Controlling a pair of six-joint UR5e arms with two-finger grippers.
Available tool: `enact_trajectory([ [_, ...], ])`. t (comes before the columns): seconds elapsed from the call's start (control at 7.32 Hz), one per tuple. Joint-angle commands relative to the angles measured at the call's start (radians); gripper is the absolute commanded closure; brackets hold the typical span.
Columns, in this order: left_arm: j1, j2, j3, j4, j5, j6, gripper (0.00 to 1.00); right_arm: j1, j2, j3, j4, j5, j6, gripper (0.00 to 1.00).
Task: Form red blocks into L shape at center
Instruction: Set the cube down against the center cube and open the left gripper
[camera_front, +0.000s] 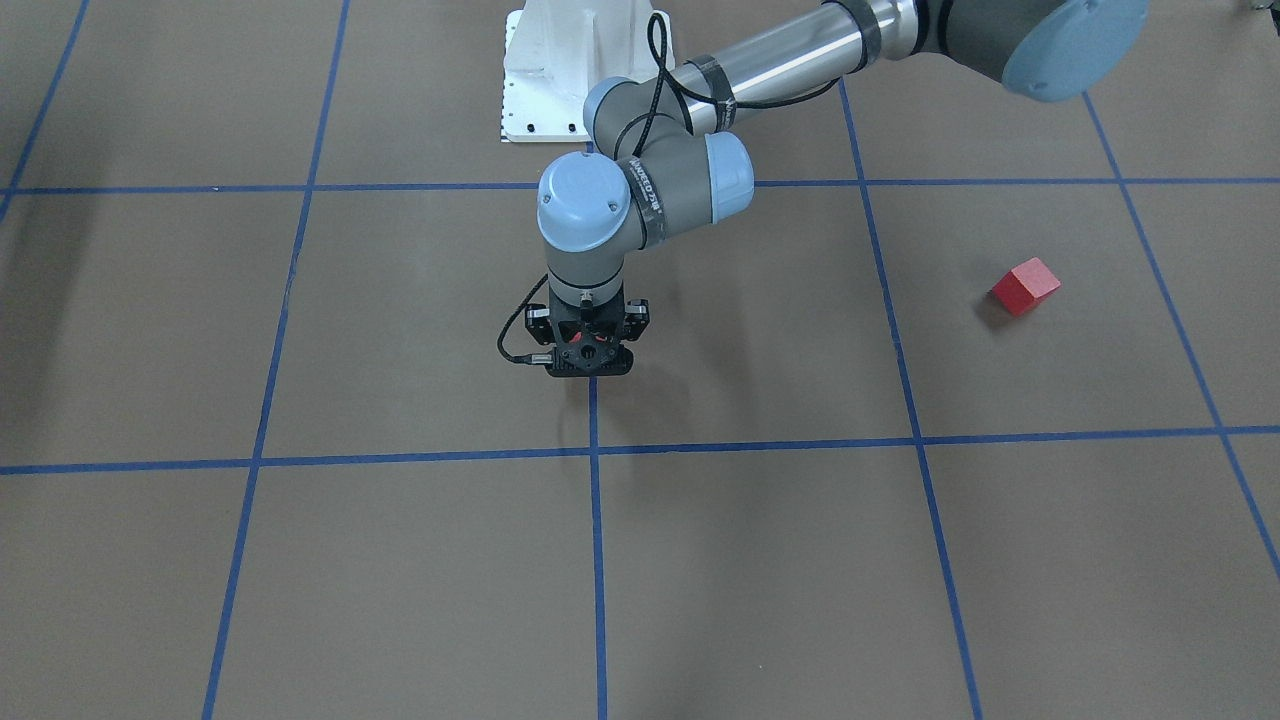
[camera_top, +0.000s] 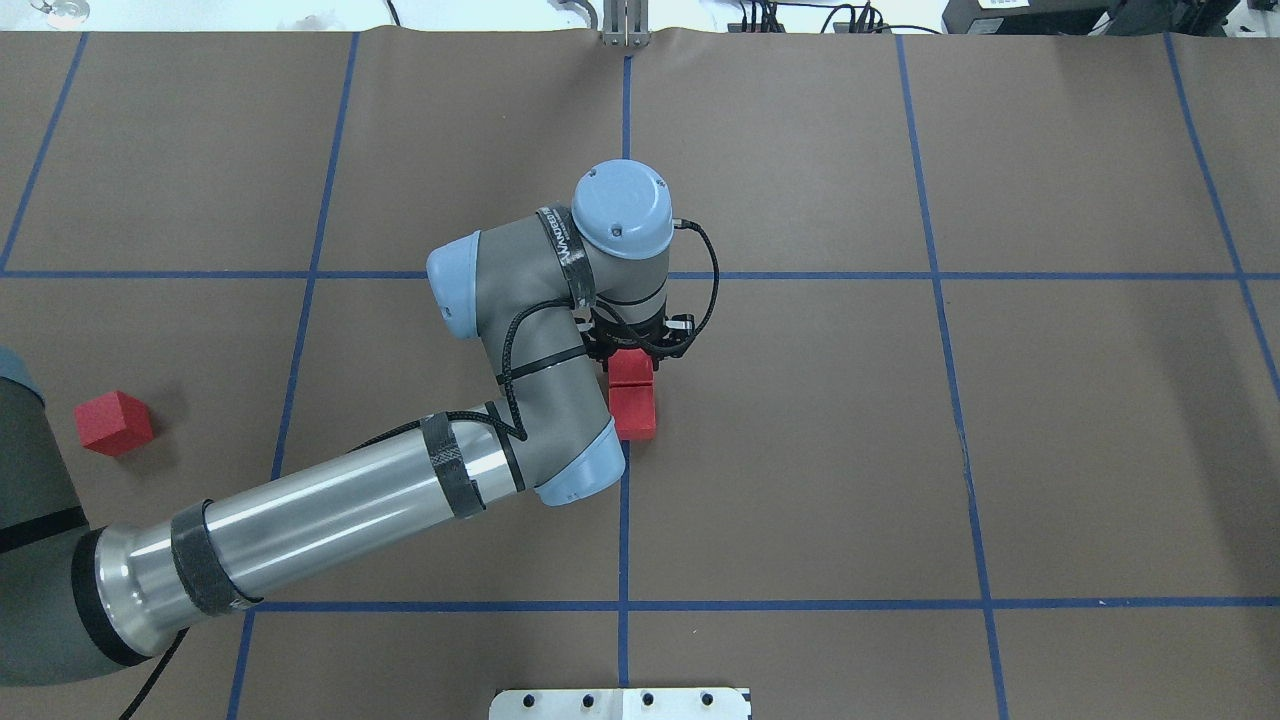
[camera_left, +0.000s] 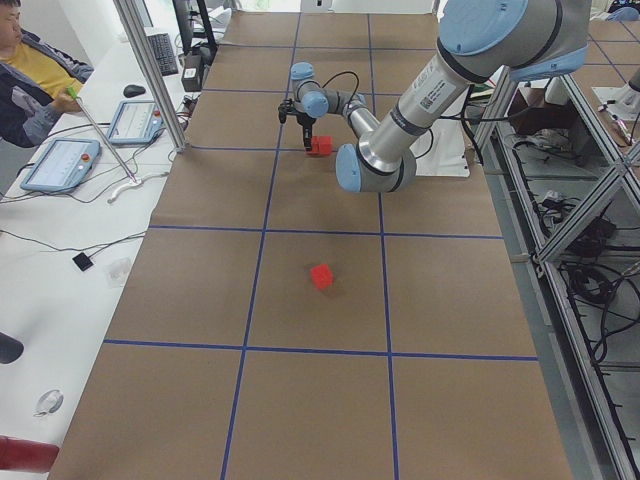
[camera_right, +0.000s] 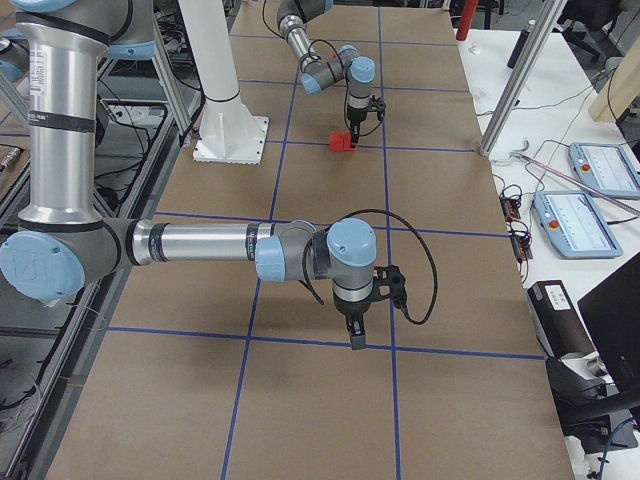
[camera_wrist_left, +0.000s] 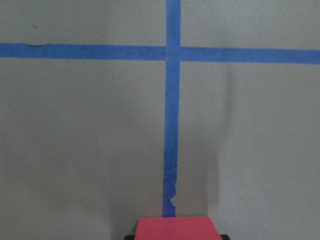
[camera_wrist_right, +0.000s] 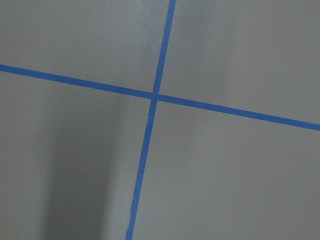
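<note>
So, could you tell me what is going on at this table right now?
The left gripper is at the centre of the table with a red cube between its fingers, apparently setting it down right next to a second red cube by the blue tape line. The third red cube lies alone, far off on the robot's left. The right gripper hangs over the table.

Even, diffuse overhead light; the tabletop (camera_front: 400, 560) reads evenly matte. Shadows are soft: a faint one just left of the red block (camera_front: 1025, 287), a broad dim band at lower left of the right wrist view. The left arm's steel tube (camera_top: 330, 510) shows mild highlights.
</note>
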Motion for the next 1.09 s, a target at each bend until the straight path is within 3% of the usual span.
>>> enact_trajectory([
  [0.0, -0.001, 0.000, 0.000, 0.000, 0.000, 0.000, 0.30, 0.000, 0.002, -0.002, 0.000, 0.000, 0.000, 0.01],
  [0.27, -0.001, 0.000, 0.000, 0.001, 0.000, 0.000, 0.24, 0.000, 0.002, -0.002, 0.000, 0.000, 0.000, 0.01],
  [0.41, -0.001, 0.000, 0.000, 0.000, 0.000, 0.002, 0.05, 0.000, 0.002, -0.002, 0.000, 0.000, 0.000, 0.01],
  [0.55, -0.008, 0.000, -0.023, 0.004, -0.002, 0.002, 0.00, 0.000, 0.002, -0.002, 0.000, 0.000, 0.000, 0.01],
  [0.68, -0.030, 0.008, -0.069, 0.010, -0.006, 0.008, 0.00, 0.000, 0.002, -0.002, 0.000, 0.000, 0.000, 0.01],
  [0.96, -0.062, 0.143, -0.250, 0.054, -0.011, 0.131, 0.00, 0.000, 0.002, -0.006, 0.002, 0.000, -0.001, 0.01],
])
